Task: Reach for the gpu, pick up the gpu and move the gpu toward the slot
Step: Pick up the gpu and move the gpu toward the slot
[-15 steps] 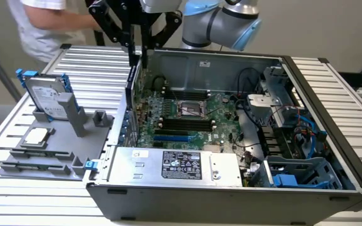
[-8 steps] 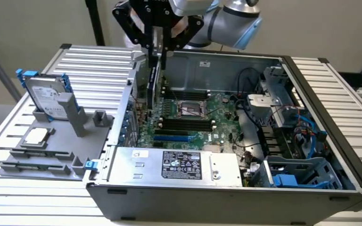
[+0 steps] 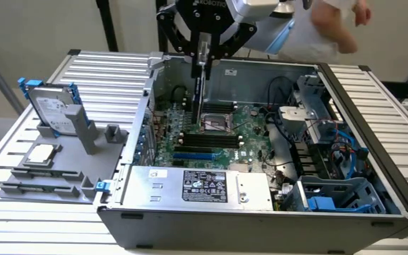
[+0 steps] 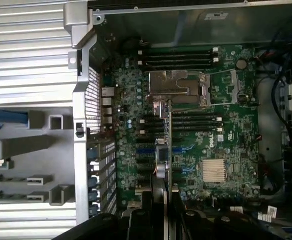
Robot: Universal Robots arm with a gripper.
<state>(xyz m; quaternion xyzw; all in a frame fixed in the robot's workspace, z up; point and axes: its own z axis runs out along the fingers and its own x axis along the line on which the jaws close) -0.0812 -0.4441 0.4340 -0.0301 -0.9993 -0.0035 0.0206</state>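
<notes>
Case (image 3: 346,95): open PC on table, motherboard (image 3: 211,133) exposed.
Holder (image 3: 55,164): on exterior view's left, w/ drive (image 3: 51,109) + chip (image 3: 40,154).
Gripper (image 3: 202,53): above case, clamped on gpu.
Gpu (image 3: 199,85): hangs edge-on below fingers, long axis vertical, over board; blue slots (image 4: 146,149) directly underneath, not yet seated.

Ribbed matt metal table (image 3: 395,122), plastic tray (image 3: 48,175)

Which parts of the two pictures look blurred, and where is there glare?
Exterior view: the person's hand behind the case is motion-blurred; the gpu in the pincer looks dark edge-on. Wrist view: the CPU socket cover and ribbed table glare bright; the pincer is dark.
</notes>
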